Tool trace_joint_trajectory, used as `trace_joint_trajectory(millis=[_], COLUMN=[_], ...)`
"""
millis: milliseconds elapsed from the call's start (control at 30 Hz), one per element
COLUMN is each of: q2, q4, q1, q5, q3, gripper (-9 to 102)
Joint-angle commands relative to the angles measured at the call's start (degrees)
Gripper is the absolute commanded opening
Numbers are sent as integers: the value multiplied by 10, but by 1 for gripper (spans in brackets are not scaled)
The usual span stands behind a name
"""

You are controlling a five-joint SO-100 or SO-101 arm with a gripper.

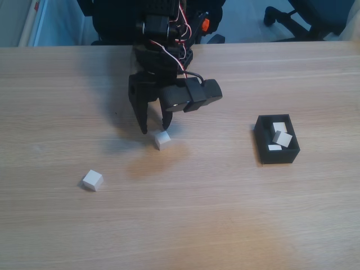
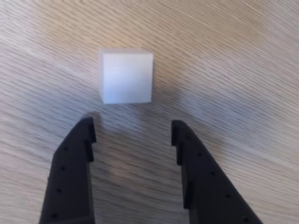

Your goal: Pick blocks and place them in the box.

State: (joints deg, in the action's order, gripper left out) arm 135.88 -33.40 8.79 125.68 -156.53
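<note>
Blocks are what I'm after, and the nearest block [image 1: 162,139] lies on the table [image 1: 225,214] well left of the box [image 1: 276,156] in the fixed view, just ahead of my gripper [image 1: 154,126]. It is a cube, so it has no long axis; in the wrist view the block [image 2: 126,75] shows one flat face toward the camera, edges nearly square to the picture.

I see my arm reaching down from the far table edge, fingers pointing at the wood. Both fingers [image 2: 74,168] stand wide apart with nothing between them, the cube just beyond their tips.

Another block [image 1: 93,180] sits farther left of the box, well apart from the gripper. Inside the box I count three blocks [image 1: 283,139], one tilted.
</note>
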Motion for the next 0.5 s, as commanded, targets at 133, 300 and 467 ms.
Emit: trace_joint_trajectory(millis=[133,300,467], q2=[-51,-86,-123], q4=[19,24,42], q1=[-13,-24,-32], q5=[-11,-31,-40], q3=[57,84,105], gripper=[17,17,16])
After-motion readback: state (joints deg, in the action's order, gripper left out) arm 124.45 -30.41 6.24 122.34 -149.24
